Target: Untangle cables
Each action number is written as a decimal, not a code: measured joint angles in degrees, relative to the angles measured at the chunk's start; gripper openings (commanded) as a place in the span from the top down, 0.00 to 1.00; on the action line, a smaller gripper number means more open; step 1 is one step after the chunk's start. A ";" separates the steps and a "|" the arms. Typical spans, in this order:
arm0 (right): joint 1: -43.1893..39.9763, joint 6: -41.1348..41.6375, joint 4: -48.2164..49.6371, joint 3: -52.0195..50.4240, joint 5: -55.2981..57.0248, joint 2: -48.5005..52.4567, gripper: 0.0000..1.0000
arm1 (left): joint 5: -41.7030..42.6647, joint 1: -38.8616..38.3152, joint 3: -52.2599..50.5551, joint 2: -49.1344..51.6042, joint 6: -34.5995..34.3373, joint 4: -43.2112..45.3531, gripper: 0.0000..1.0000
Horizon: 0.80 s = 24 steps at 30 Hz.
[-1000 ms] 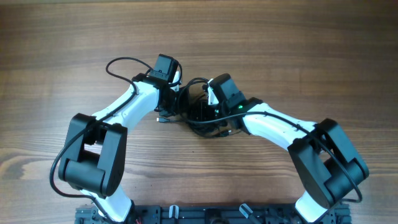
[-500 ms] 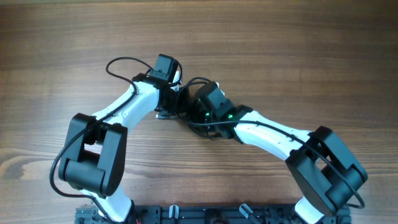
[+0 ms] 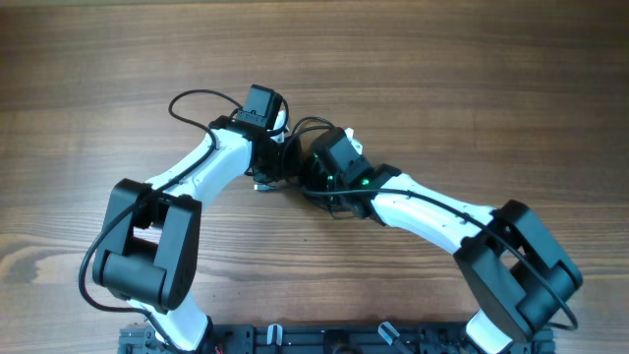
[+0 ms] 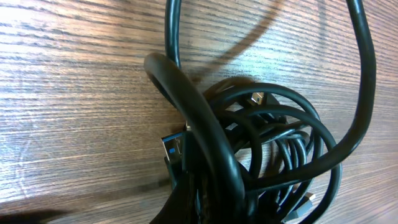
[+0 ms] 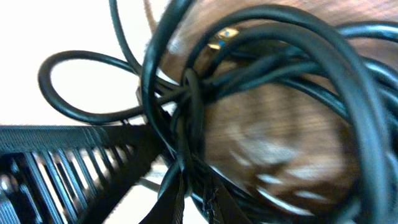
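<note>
The cables (image 3: 311,126) are a knotted clump of thin black cords in the middle of the wooden table, squeezed between both grippers and mostly hidden under them. In the left wrist view the clump (image 4: 273,149) is a coil of loops with a blue-tongued plug (image 4: 173,147) at its left. My left gripper (image 4: 208,202) is shut on a cord loop that arches up from the clump; in the overhead view it (image 3: 278,163) is at the clump's left. My right gripper (image 5: 208,190) is closing on several cords, blurred; from overhead it (image 3: 313,169) is on the clump's right.
A thicker black arm wire (image 3: 187,99) loops out beside the left arm. The robot base rail (image 3: 334,339) runs along the near edge. Bare wooden table (image 3: 472,88) surrounds the arms.
My right gripper has turned in the clump, close against my left gripper, and the clump has bunched tighter. The left arm has hardly moved.
</note>
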 measured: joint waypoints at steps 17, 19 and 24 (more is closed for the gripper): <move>-4.48 -20.31 -4.76 -1.40 -3.02 -5.90 0.96 | -0.13 -0.44 0.02 0.00 -0.02 -0.15 0.96; -7.21 -23.98 -6.95 -1.51 -3.87 -11.04 0.96 | -1.60 -0.33 -0.04 0.04 0.02 -0.81 0.96; -15.08 -32.74 -10.47 -1.51 -16.46 -18.82 0.96 | -3.61 -0.11 -0.04 0.26 0.02 -0.85 0.96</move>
